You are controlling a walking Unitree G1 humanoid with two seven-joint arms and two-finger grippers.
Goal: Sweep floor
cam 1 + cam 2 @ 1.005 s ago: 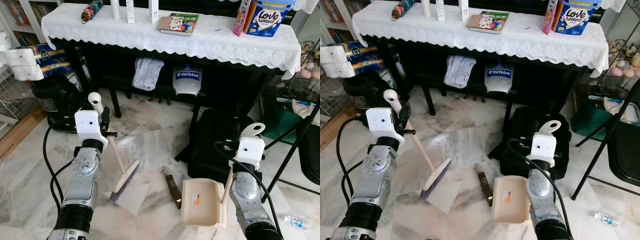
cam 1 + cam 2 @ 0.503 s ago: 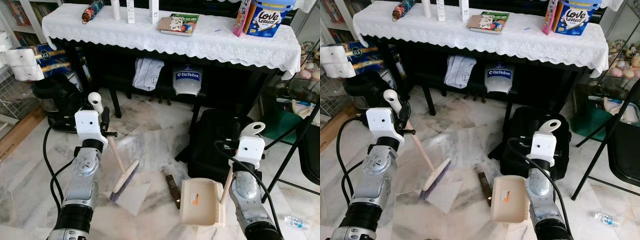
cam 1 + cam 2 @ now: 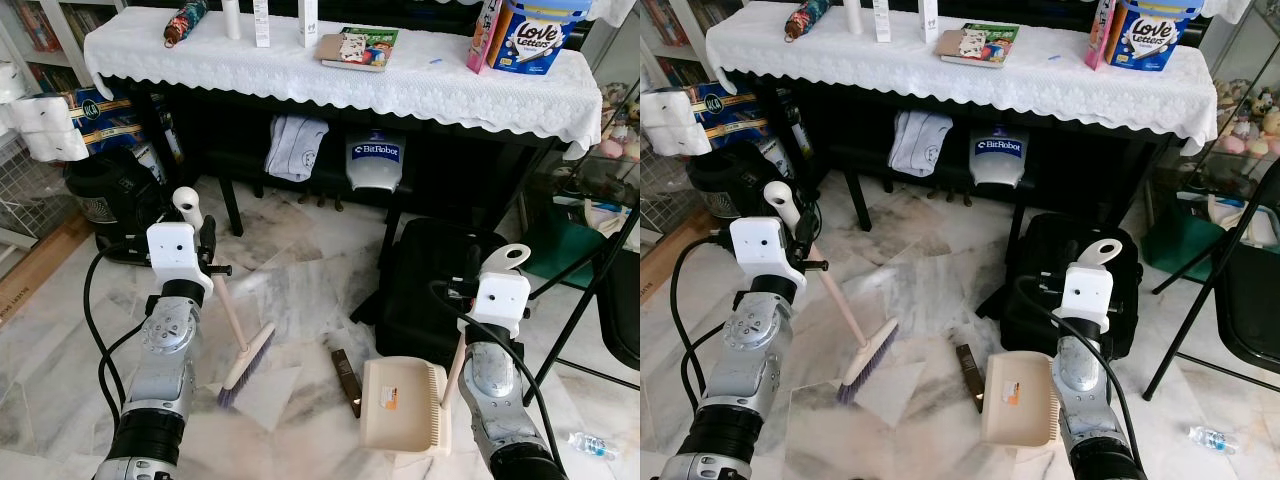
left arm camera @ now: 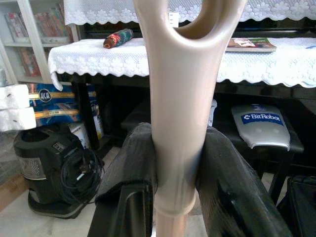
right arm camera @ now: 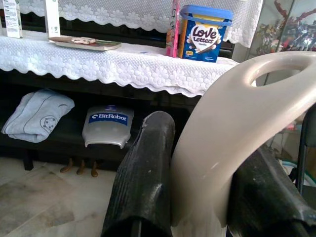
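Observation:
My left gripper (image 3: 207, 248) is shut on the beige handle of a hand brush (image 3: 232, 318), and the handle sits between its black fingers (image 4: 123, 173). The brush's purple bristles (image 3: 250, 362) rest at the edge of a pale patch of the marble floor. My right gripper (image 5: 207, 173) is shut on the looped handle of a beige dustpan (image 3: 405, 405), which sits low over the floor at the front right. A small dark brown piece (image 3: 347, 378) lies on the floor between the bristles and the dustpan.
A black piano under a white lace cloth (image 3: 400, 85) spans the back. A black bag (image 3: 440, 275) stands just behind the dustpan. Black chair legs (image 3: 585, 300) are at the right, a black vacuum (image 3: 115, 200) at the left, and a plastic bottle (image 3: 590, 443) at the floor's right.
My left arm and the brush have shifted slightly to the left. The dustpan and my right arm have stayed where they were.

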